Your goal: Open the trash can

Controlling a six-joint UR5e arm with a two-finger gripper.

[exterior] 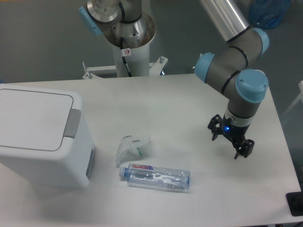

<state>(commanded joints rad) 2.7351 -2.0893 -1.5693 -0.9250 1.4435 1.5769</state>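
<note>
Even cool light — slightly soft focus

Closed trash can (40, 135) left, open hand (230, 141) well apart right

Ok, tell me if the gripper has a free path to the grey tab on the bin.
Probably yes. The gripper hangs over bare table at the right; the tab sits exposed on the bin's near-right rim. The bottle and the small clear plastic piece lie low between them, so passing above should clear both.

the arm (236, 56) has silver metal tubes and dark grey joints with light blue round caps. its black gripper (230, 138) shows a small blue light. the white base post (129, 56) carries a small sticker
</note>
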